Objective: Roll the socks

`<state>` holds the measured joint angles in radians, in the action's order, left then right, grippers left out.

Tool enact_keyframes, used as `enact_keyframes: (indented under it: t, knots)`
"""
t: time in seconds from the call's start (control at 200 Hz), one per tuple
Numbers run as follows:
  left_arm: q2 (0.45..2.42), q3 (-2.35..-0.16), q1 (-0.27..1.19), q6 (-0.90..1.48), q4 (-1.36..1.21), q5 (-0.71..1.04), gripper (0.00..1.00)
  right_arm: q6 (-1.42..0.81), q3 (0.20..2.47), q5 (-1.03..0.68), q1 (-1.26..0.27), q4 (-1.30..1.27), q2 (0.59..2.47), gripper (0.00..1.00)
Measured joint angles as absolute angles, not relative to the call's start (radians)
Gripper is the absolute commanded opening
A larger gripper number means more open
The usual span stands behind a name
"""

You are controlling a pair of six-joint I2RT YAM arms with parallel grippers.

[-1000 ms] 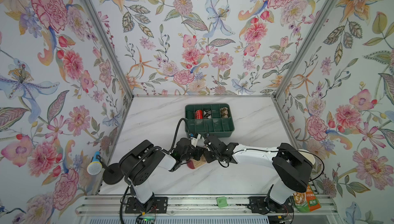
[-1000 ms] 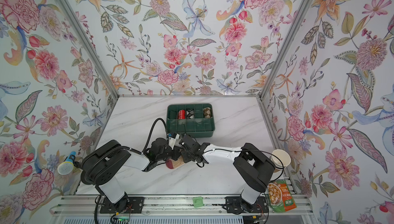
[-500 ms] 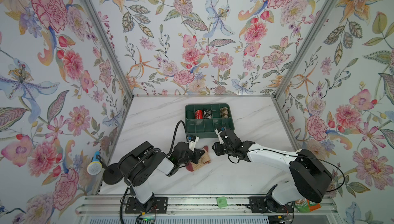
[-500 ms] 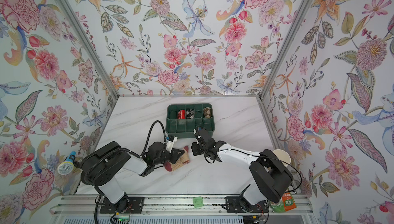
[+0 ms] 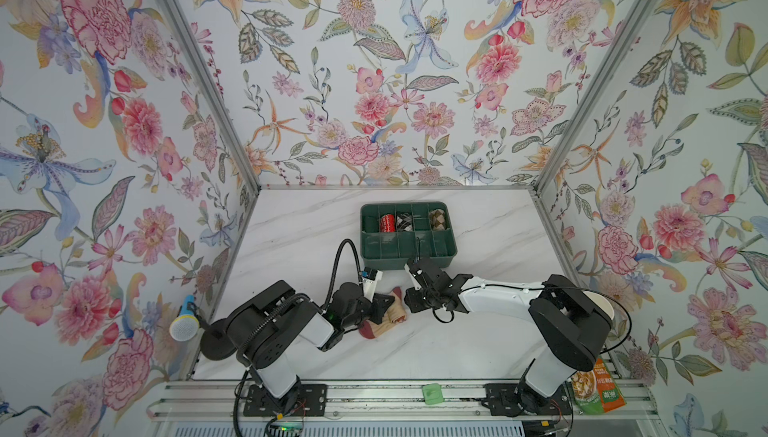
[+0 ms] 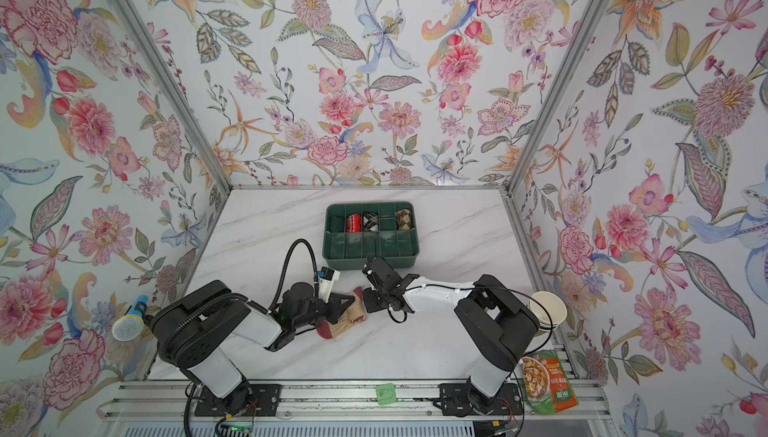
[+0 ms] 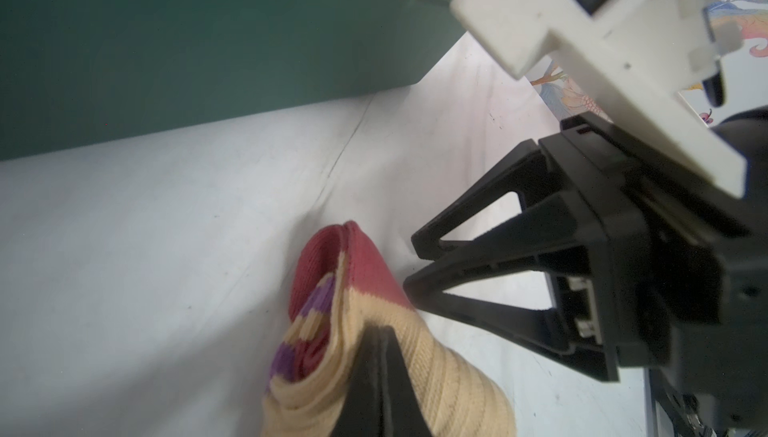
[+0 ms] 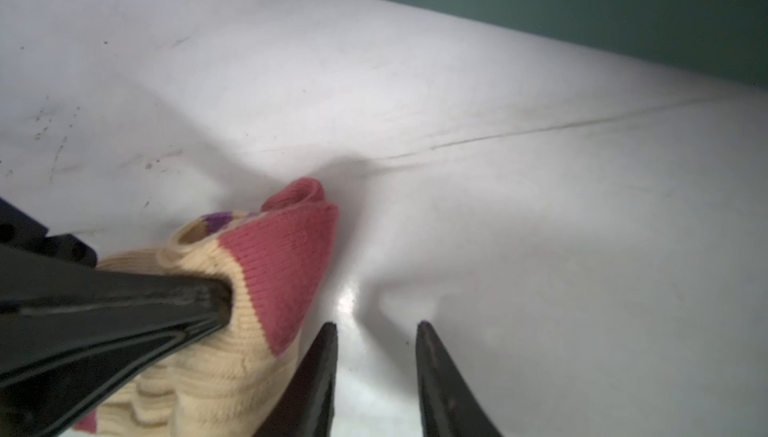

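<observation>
Marble tabletop (image 5: 299,239) — folded cream-and-red ribbed sock (image 8: 282,256) pinched in left gripper (image 7: 380,333) — right gripper (image 8: 376,324) parted, empty.

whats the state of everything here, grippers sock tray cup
left gripper: shut on the cream and red sock, pinching its cream part
right gripper: open, nothing between its jaws, beside the sock
cream and red sock: bunched on the table, not yet a neat roll
green tray: three rolled socks in its back row, front row looks empty
paper cup: upright
</observation>
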<state>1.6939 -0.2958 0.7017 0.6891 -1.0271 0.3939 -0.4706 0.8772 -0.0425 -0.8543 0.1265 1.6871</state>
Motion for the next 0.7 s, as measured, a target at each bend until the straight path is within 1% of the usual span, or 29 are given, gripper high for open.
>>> enact_keyframes:
  t: [0.5, 0.701]
  knots:
    - [1.689, -0.268, 0.702, 0.689, -1.066, 0.385, 0.0, -0.472, 0.875, -0.172, -0.852, 0.098, 1.689, 0.32]
    - [1.689, -0.262, 0.701, 0.689, -1.075, 0.385, 0.0, -0.509, 0.813, -0.276, -0.81, 0.0, 1.689, 0.33]
